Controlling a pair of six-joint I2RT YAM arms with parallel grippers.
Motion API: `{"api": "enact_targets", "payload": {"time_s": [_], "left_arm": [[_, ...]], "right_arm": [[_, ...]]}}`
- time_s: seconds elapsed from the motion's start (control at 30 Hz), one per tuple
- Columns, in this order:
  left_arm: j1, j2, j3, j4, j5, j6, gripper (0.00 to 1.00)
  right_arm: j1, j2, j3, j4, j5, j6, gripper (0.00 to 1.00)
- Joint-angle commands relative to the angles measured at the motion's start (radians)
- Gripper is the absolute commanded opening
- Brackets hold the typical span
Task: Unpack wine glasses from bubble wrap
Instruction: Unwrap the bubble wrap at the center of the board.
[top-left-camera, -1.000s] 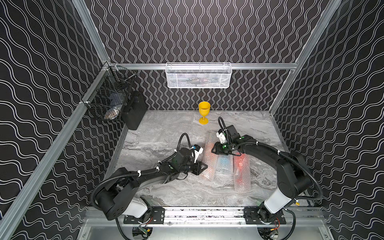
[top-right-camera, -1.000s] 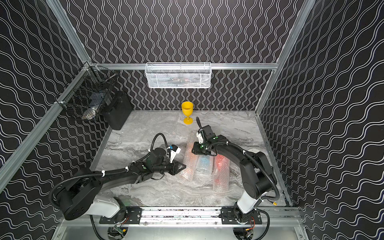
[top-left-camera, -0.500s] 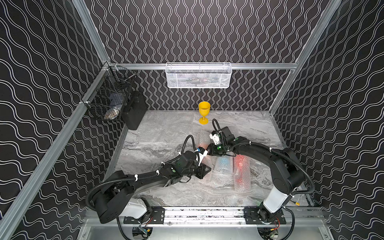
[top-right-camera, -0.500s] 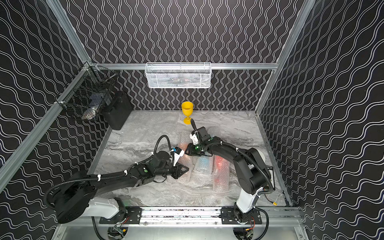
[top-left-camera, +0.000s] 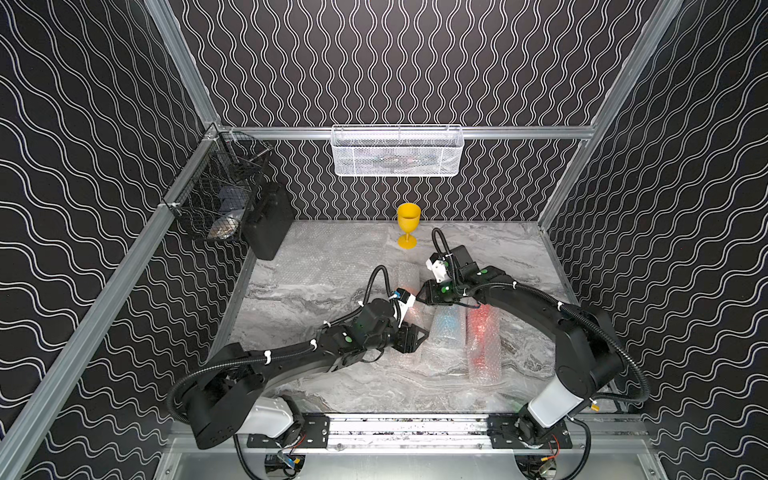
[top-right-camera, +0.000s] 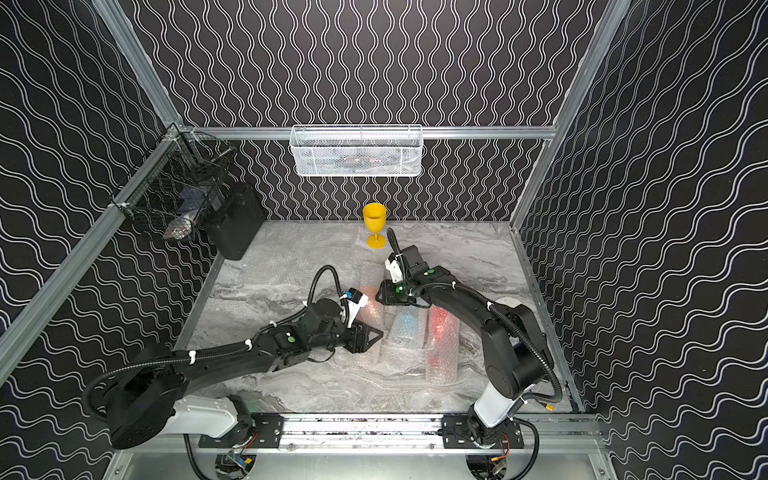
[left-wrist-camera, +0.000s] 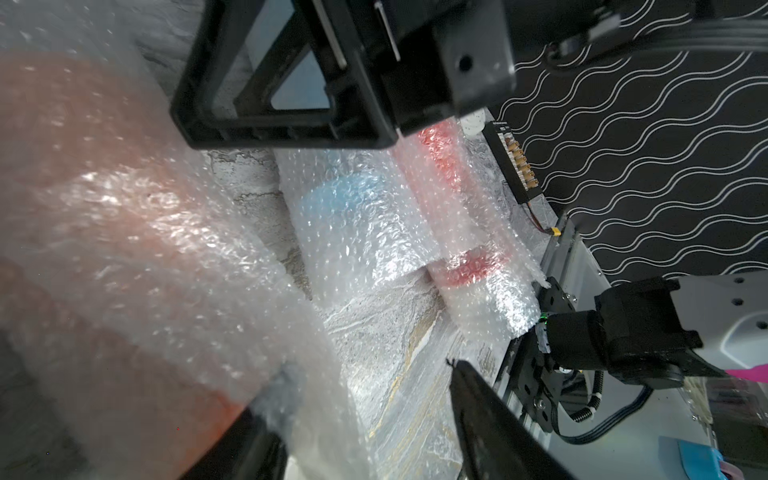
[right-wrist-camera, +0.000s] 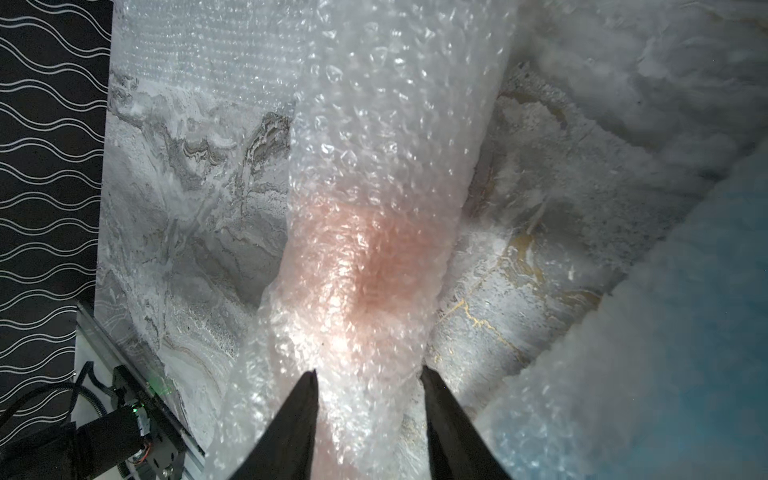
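Your left gripper (left-wrist-camera: 369, 368) has gone from pinched shut half a second ago to jaws standing wide. It lies low over the near end of the orange-tinted tube (left-wrist-camera: 104, 187). Film drapes over one finger (left-wrist-camera: 282, 386), and through the blur I can't tell whether it is snagged or only resting there.

Reading: that pinch is released, so you likely need a fresh bite before peeling further. The orange goblet is not out yet.

Just beside it the blue-tinted tube (top-left-camera: 446, 328) and red-tinted tube (top-left-camera: 482, 332) lie wrapped and side by side.

Further along, your right gripper (right-wrist-camera: 368, 370) sits at a middling width, straddling the orange-tinted tube but not yet closed on it.

Surface: marble-print tabletop (top-left-camera: 299, 299), with a flat bubble-wrap sheet (top-left-camera: 332, 257) spread behind the arms. The yellow goblet (top-left-camera: 408, 224) stands upright and bare near the back wall, so one of four is done.

Room: black case (top-left-camera: 270, 224) in the far corner, black wire basket (top-left-camera: 216, 195) above it, and white mesh basket (top-left-camera: 397, 151) on the back rail. The walls are wave-patterned.
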Motion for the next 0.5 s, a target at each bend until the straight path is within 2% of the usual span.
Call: {"api": "enact_targets", "payload": {"time_s": [0.0, 0.2, 0.47], "left_arm": [[0.001, -0.047, 0.022, -0.083, -0.081, 0.048, 0.67], [0.020, -0.115, 0.020, -0.171, -0.166, 0.057, 0.70], [0.062, -0.219, 0.024, -0.277, -0.211, 0.065, 0.72]], "right_arm": [[0.000, 0.009, 0.030, -0.032, -0.024, -0.027, 0.45], [0.019, 0.034, 0.123, -0.105, 0.000, -0.057, 0.46], [0.070, 0.095, 0.209, -0.165, 0.052, -0.073, 0.47]]}}
